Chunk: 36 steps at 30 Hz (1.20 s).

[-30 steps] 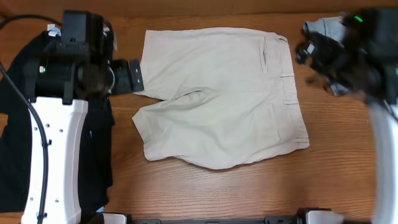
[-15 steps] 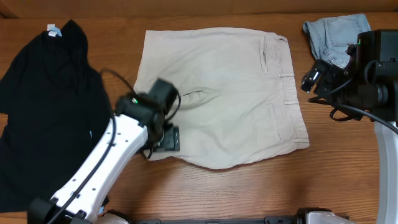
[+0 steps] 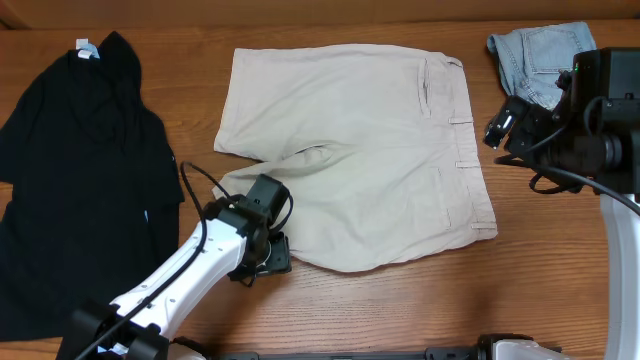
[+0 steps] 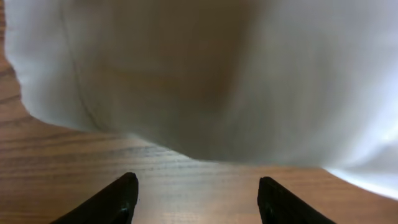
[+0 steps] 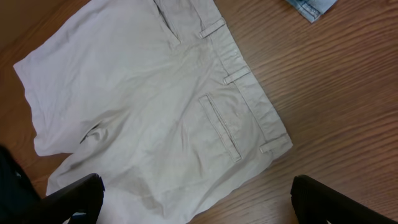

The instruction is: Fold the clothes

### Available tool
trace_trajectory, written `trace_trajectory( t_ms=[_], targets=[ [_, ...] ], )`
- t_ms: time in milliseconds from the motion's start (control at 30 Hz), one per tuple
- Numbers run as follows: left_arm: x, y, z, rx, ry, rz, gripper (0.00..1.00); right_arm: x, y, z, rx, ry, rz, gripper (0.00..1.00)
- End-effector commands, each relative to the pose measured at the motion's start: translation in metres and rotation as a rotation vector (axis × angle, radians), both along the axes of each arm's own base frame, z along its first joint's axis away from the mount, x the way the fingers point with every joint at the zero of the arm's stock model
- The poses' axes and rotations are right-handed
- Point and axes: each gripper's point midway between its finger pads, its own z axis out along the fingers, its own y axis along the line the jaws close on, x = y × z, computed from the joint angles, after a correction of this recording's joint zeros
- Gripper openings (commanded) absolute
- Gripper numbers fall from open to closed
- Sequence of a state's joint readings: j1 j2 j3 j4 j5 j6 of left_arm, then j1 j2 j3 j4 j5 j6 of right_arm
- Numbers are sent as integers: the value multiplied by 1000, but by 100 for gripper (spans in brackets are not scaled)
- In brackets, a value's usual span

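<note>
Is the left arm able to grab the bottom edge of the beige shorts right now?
Probably yes. The left gripper is open, low over the table, and the hem of the beige shorts lies just ahead of its fingertips with nothing between.

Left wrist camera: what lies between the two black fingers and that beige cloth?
Only bare wooden table separates the open left gripper from the hem of the beige shorts; the left wrist view shows it.
</note>
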<state>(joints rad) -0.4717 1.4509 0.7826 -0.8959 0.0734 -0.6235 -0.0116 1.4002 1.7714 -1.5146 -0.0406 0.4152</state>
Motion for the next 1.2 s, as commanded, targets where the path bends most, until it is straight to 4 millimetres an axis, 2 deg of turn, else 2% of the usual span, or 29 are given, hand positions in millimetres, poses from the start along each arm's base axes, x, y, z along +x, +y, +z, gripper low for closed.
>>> trace_trajectory(
  t_ms=[0, 300, 500, 667, 767, 833, 900, 1000, 1167],
  targets=[
    [15, 13, -3, 69, -88, 68, 64, -1, -2, -1, -10, 4, -10, 100],
    [54, 18, -5, 132, -252, 78, 58, -1, -3, -2, -10, 5, -10, 100],
    [66, 13, -28, 142, -245, 47, 57, -1, -3, -2, -12, 7, -7, 100],
    [66, 12, -26, 142, -235, 12, 39, -1, -3, -2, -12, 8, -8, 100],
    [67, 11, -26, 141, -238, 3, 32, -1, -3, -2, -11, 4, -8, 100],
    [66, 11, -26, 142, -235, 2, 22, 0, -3, -1, -11, 3, -8, 100],
    [63, 12, -25, 145, -217, -20, 6, 0, -3, -2, -11, 5, -8, 100],
    [56, 15, -10, 159, -141, -59, 4, -1, -3, -2, -12, 10, -7, 100],
    [50, 23, 38, 151, -9, -139, 6, 0, -3, -5, -11, 22, -8, 100]
  ],
)
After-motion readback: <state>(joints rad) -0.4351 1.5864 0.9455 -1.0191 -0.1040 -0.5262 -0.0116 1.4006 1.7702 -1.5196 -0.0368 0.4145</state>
